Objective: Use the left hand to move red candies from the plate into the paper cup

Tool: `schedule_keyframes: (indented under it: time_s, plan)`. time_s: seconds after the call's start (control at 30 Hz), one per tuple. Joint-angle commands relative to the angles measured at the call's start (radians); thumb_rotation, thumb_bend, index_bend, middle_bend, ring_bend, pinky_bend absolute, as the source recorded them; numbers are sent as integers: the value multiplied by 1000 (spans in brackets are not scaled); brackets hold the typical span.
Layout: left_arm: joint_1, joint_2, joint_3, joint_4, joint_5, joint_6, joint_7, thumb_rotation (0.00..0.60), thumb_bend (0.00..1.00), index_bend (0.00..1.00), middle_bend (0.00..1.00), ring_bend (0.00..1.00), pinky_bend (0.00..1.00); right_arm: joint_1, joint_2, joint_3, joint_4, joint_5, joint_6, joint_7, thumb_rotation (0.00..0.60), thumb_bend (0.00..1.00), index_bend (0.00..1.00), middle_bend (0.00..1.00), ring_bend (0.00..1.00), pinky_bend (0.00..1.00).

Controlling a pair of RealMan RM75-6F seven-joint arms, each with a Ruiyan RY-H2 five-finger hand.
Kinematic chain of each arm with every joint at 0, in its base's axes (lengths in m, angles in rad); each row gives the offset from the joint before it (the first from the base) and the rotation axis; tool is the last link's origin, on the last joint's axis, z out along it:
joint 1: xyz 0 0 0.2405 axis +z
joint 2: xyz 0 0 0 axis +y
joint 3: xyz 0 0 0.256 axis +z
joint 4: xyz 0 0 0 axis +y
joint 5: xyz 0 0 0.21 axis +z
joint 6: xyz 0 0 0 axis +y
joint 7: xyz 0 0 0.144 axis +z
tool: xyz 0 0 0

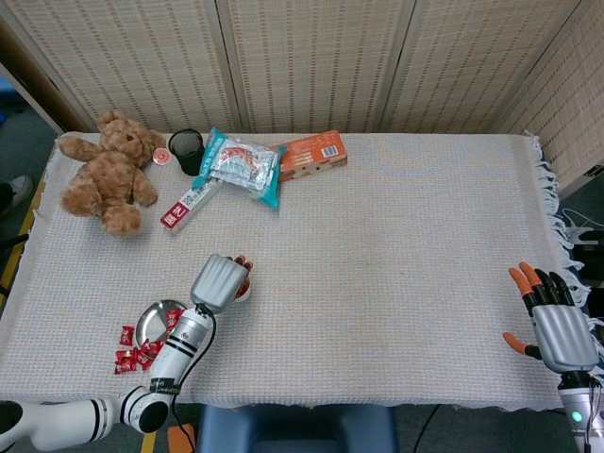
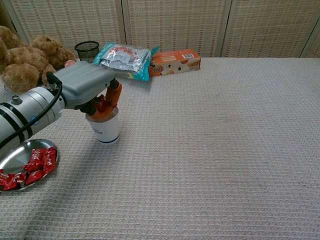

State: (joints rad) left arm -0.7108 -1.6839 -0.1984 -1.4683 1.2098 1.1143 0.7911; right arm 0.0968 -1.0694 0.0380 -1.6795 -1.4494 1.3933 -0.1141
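While over the paper cup (image 2: 105,129), crinkly red candy (image 2: 101,103) in left robot hand (image 2: 90,87).

Red candies (image 2: 35,161) on plate (image 2: 12,155); paper cup (image 2: 106,131) upright.

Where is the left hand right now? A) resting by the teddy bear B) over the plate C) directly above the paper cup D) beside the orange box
C: in the chest view the left hand sits over the paper cup, fingertips at its rim, holding a red candy.

Bright even indoor light, soft faint shadows, sharp focus, no glare
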Motion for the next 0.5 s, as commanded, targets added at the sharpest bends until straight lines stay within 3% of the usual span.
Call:
schedule_keyframes:
  time_s: [0.03,0.37,0.5]
  plan:
    - [1,16,12,-9,-3,-7,-1,600,648,592,650,637,974,0,0,-1,-1,-1,0,-1,600,83,0,0,0,0]
    - [-11,48,31,-26,-12,-21,5,600,510,397,454,534,872,-2,-2,-1,-3,-2,2,-6,600,83,0,0,0,0]
    - [-13,49,32,-32,-8,-11,-2,600,486,345,421,509,863,-1,-1,0,-2,-1,1,-6,600,84,0,0,0,0]
